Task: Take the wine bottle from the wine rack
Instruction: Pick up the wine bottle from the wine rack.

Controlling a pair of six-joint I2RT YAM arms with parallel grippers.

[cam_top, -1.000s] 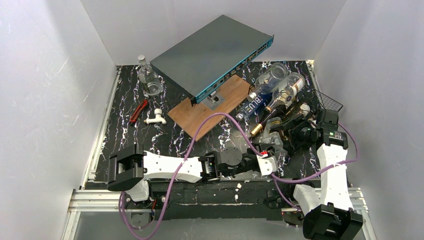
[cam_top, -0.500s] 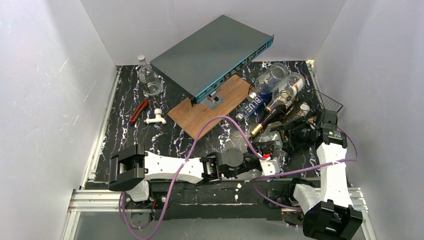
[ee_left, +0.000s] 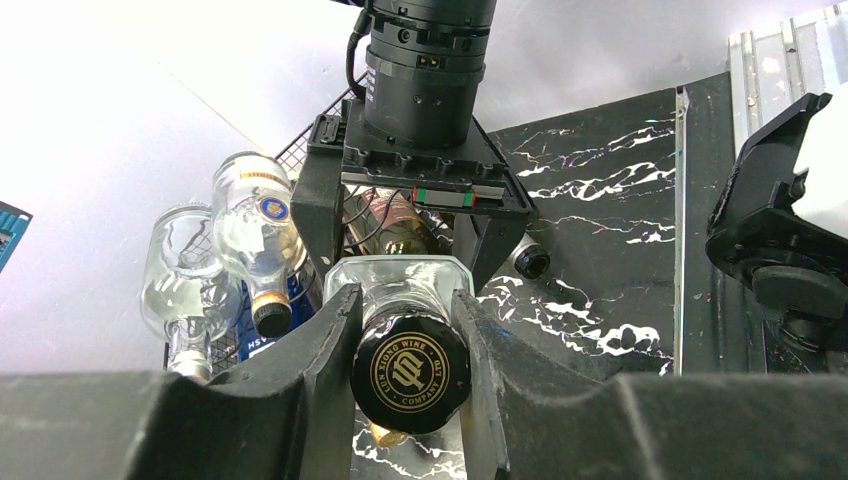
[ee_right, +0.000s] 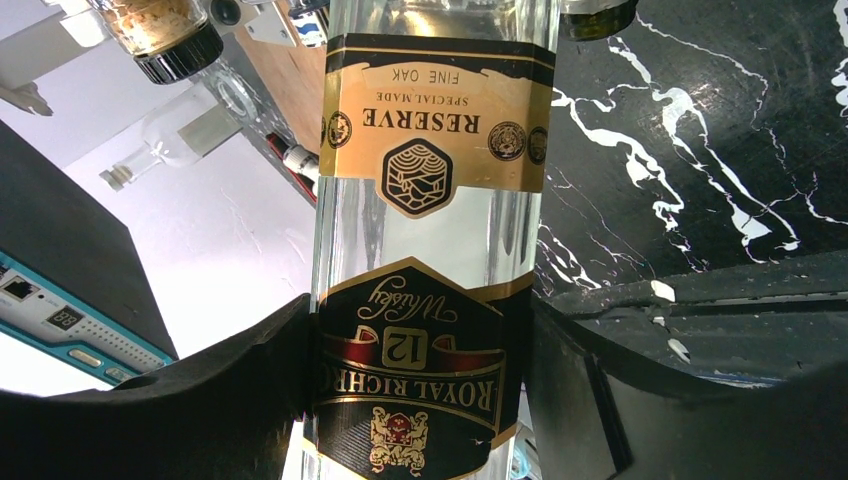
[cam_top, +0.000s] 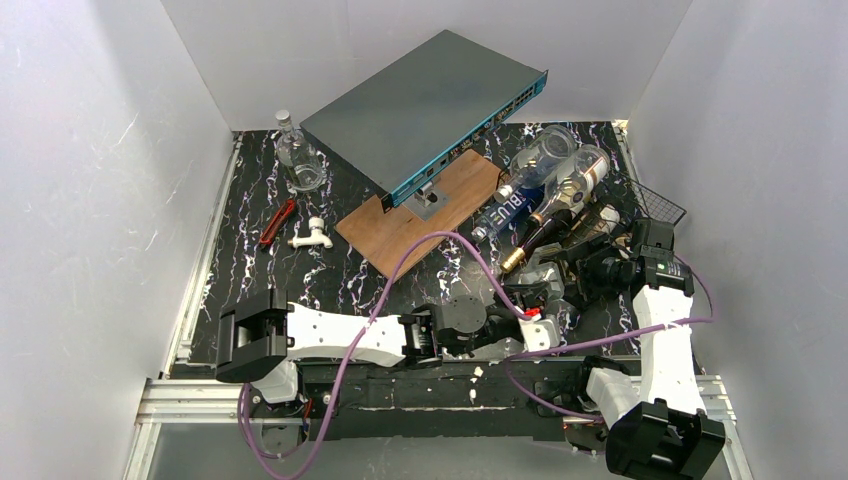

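At the right side of the black marbled table, the wine bottle lies on its side at the near end of the wine rack, gripped at both ends (whether it rests on the wire I cannot tell). The left gripper pinches its black cap between both fingers. The right gripper has its jaws pressed against the labelled glass body.

Other bottles crowd it on the far side. A clear bottle has its mouth just beside a left finger, with a second clear bottle next to that. A blue-labelled bottle and a dark bottle lie alongside.

Purple cable loops over the near table. Well apart, a grey network switch leans on a wooden board. Beyond it are a small upright bottle, a red tool and a white fitting.
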